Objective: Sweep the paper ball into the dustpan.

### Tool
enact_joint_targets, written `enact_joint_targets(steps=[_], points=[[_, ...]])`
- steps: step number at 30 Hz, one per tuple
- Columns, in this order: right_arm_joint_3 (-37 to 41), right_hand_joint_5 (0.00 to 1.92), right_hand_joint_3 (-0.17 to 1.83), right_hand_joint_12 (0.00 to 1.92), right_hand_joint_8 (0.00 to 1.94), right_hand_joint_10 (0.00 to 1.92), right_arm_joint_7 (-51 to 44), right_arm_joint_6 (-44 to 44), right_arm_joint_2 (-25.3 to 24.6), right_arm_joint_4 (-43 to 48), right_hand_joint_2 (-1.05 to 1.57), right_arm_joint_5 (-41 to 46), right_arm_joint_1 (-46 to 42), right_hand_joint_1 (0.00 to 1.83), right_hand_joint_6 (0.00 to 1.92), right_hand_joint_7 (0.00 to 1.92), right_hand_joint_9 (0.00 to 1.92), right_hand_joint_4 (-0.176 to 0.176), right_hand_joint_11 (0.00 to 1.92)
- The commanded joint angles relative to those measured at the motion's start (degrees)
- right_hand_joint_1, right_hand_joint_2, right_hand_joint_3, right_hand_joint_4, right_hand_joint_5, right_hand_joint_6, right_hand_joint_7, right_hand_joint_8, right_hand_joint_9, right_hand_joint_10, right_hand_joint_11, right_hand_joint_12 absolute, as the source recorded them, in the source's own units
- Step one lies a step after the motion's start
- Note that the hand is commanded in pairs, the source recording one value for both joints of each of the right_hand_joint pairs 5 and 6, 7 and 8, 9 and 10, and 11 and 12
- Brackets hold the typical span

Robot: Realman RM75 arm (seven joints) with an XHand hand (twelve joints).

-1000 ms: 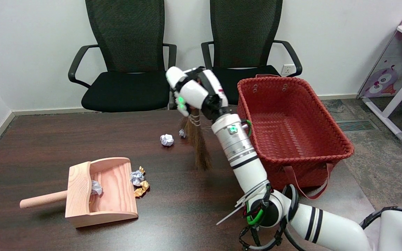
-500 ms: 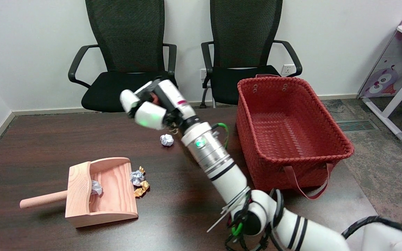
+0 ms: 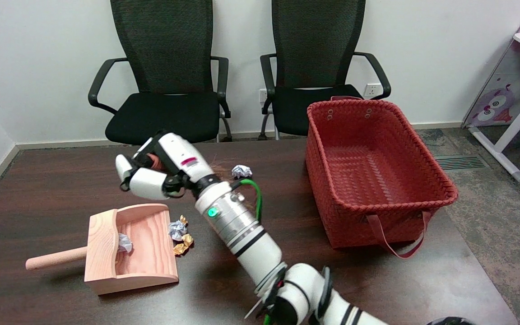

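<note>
- Right robot hand [image 3: 154, 174] is up over the surface [image 3: 52, 180], just beyond the dustpan's far-right corner. Its fingers are curled round something reddish, most likely the broom handle, though little of that shows.
- Broom [image 3: 217, 162]: only a blurred brown tuft of bristles peeks out behind the wrist. Its long axis and the way it points cannot be told.
- White forearm runs from the hand down and right to the picture's lower edge, with a green light on the wrist and a green cable looped beside it.
- Dustpan [image 3: 145, 266]: pale wood, flat on the surface at lower left. Its long axis runs left to right, with the round handle pointing left and the open mouth facing right.
- One grey-white paper ball [image 3: 124, 243] lies inside the pan against the back wall.
- Small wads [image 3: 179, 229], white and gold, lie bunched just outside the pan's mouth, touching or nearly touching its lip.
- Another white ball [image 3: 241, 171] sits farther back on the surface, well apart from the pan, between the forearm and the basket.
- Red woven basket [image 3: 422, 149] stands at the right of the surface.
- Two black chairs [image 3: 165, 67] stand behind, against the wall.
</note>
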Motion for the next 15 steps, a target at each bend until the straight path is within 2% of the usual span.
enact_joint_targets(steps=[1,15], points=[[3.7,1.92,1.83,1.92,1.92,1.92,-0.6,-2.0,-13.7,19.6,1.57,-7.3,3.3,0.94,1.92,1.92,1.92,0.112,1.92],[1.0,1.92,1.83,1.92,1.92,1.92,-0.5,-5.8,-15.4,27.6,1.57,3.5,7.3,0.93,1.92,1.92,1.92,0.120,1.92]])
